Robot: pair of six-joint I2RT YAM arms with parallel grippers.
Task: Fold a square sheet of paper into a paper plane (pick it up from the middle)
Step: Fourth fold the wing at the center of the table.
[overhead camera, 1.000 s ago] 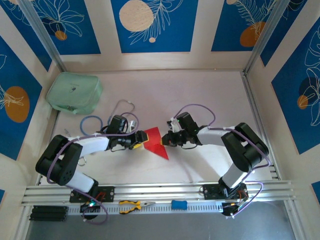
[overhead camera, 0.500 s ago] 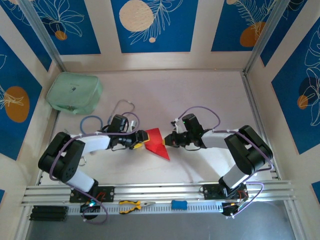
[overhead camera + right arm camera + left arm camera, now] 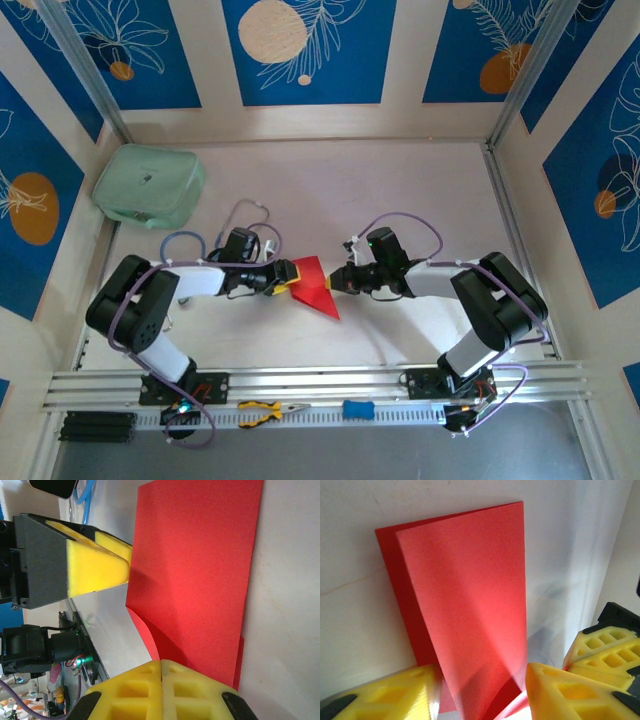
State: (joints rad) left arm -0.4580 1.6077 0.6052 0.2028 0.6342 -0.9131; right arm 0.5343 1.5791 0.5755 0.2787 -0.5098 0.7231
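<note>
Tabletop (image 3: 400, 190) | overhead: mint pouch (image 3: 150, 187) | wrist: red sheet (image 3: 470, 605) doubled, left pincer (image 3: 480, 695) apart

Entry: I read no text, label, brand or number anywhere. The blue wall panels (image 3: 300, 50) carry only white leaf drawings and plain circles.

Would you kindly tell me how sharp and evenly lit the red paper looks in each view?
Top external: even light, red paper sharp though small. Left wrist: left fingers soft, bright streak down the paper. Right wrist: paper grainy, shadowed near the right fingers.
</note>
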